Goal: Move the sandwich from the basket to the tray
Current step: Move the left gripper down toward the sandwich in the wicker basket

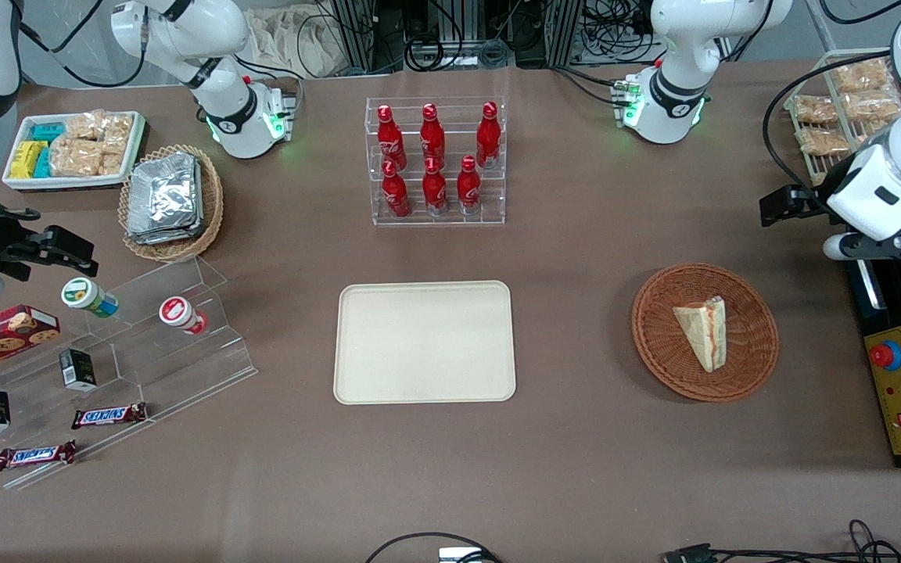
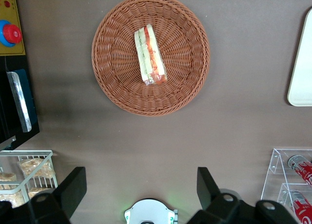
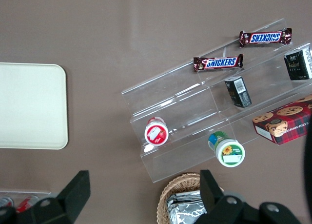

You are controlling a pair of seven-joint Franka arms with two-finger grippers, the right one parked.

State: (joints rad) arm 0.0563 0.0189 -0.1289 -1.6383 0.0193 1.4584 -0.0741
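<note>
Closest to the front camera is brown bench (image 1: 576,469) with black cables on it, then the tray (image 1: 424,342) sitting flat with nothing on it, and the basket (image 1: 755,344) off toward the working arm's end. The sandwich (image 1: 704,332) is lying in the basket, so nothing's been picked yet.

What matters for the grab is how the wedge lies. In the wrist view the sandwich (image 2: 150,55) lies lengthwise pointing away from the jaws, tilted only a bit, with its red and green filling edge facing up. The two fingers (image 2: 70,187) are spread wide apart with nothing between them, and they straddle a line roughly square to that long axis. So I'd guess they can close across the narrow width without much wrist twist.

The gripper (image 2: 141,185) isn't over the basket (image 2: 192,87) though. It hangs well above the bench, farther from the front camera than the basket, near the rack of snack packets (image 1: 841,109). It needs to travel toward the front camera and drop.
</note>
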